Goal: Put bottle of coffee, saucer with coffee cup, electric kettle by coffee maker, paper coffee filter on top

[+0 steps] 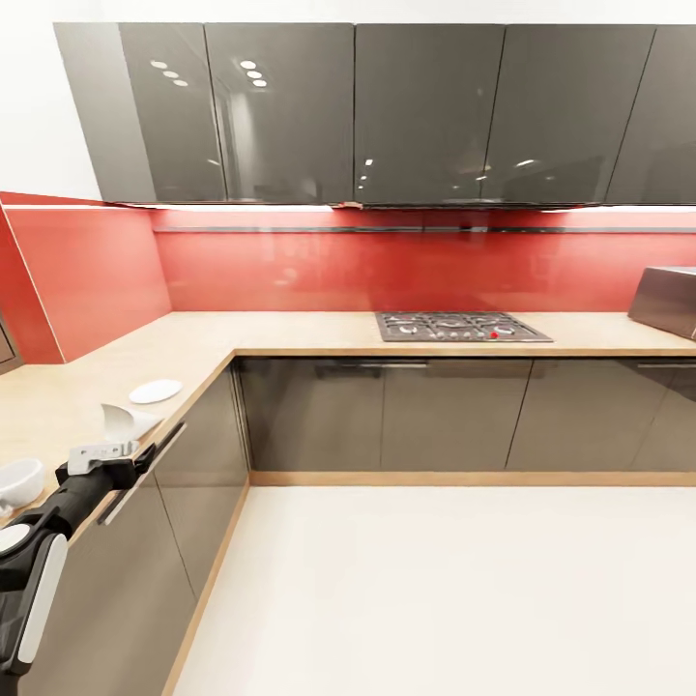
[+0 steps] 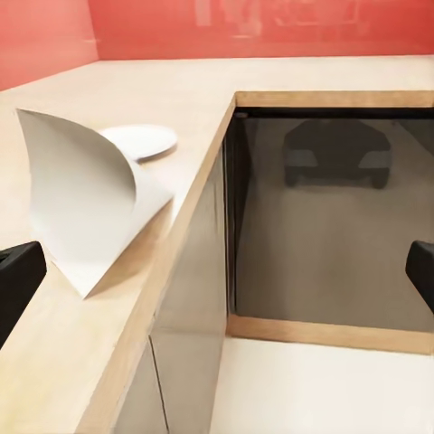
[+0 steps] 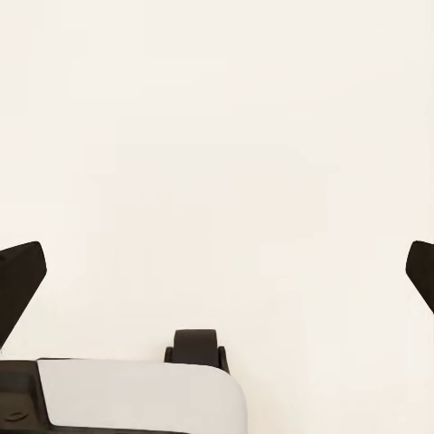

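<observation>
Empty coffee cup (image 1: pixel 17 480) beside saucer (image 1: pixel 156 391)

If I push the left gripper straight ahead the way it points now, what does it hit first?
Likely the paper coffee filter standing on the kitchen countertop, just ahead of the open left gripper and toward one finger; the saucer lies beyond. Depth is uncertain.

**Task items on the kitchen countertop, left run**

Kitchen countertop (image 1: pixel 290 333): light wood grain, L-shaped, on grey fronts. Saucer (image 1: pixel 156 391): white, flat, near the front edge. Paper coffee filter (image 1: pixel 124 421): white, curled, standing on its edge just beside the saucer. Coffee cup (image 1: pixel 17 480): white, upright, partly cut off at the frame edge.
</observation>
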